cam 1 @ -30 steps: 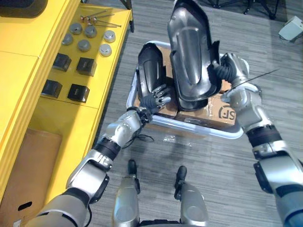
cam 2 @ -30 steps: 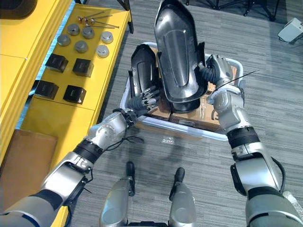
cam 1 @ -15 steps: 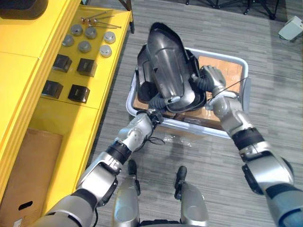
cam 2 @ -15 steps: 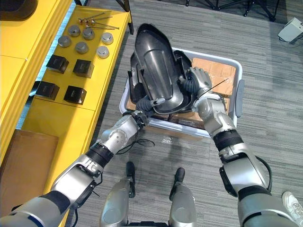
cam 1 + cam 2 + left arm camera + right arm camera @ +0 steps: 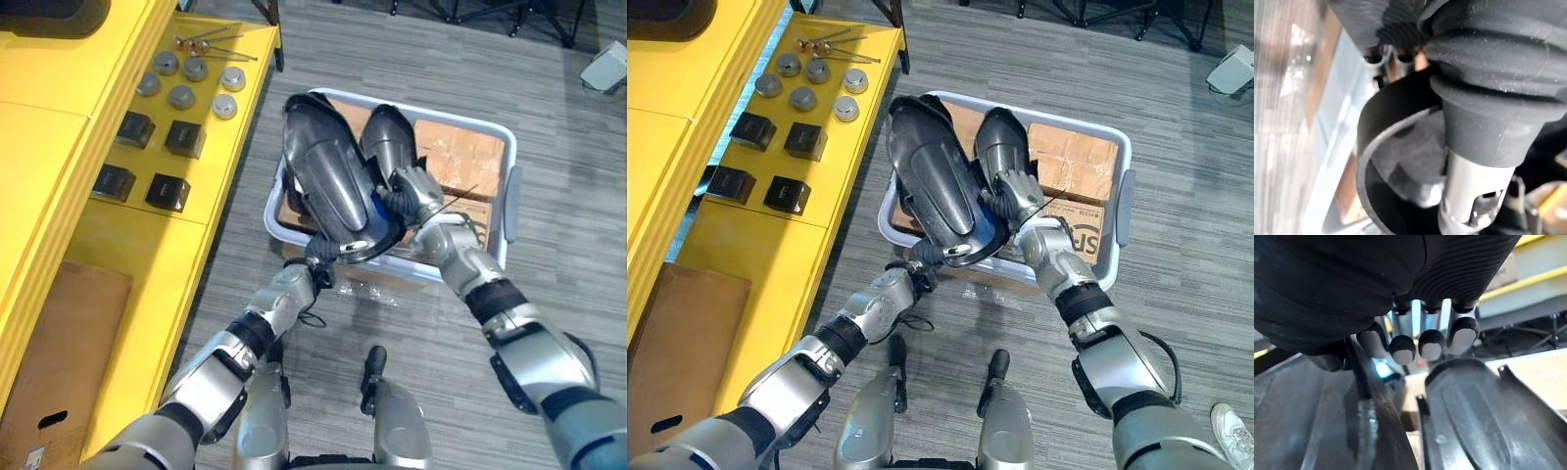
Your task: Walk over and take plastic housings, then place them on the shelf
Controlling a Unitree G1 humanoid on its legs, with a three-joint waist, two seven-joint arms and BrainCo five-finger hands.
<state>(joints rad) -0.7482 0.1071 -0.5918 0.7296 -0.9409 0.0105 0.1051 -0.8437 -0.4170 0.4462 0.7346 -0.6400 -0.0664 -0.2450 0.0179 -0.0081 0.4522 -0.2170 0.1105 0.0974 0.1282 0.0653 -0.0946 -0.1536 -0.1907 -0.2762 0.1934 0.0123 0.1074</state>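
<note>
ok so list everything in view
held housing: 1, dark grey, above bin
second housing: 1, dark grey, in bin
bin: 1, pale grey, on floor
cardboard boxes: unclear, brown, in bin
shelf: 1, yellow, left of bin
discs: 6, grey, on shelf
small boxes: 4, black, on shelf
bolts: unclear, grey, shelf's far end
carton: 1, brown, shelf's near end
shoe: 1, white, floor, right
left hand: 1, silver, grips held housing's near end
right hand: 1, silver, grips its right rim

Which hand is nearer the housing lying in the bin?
Right. The right hand is beside the near end of the resting housing, gripping the lifted housing. The left hand is farther, at the lifted housing's near end by the bin's front rim.
</note>
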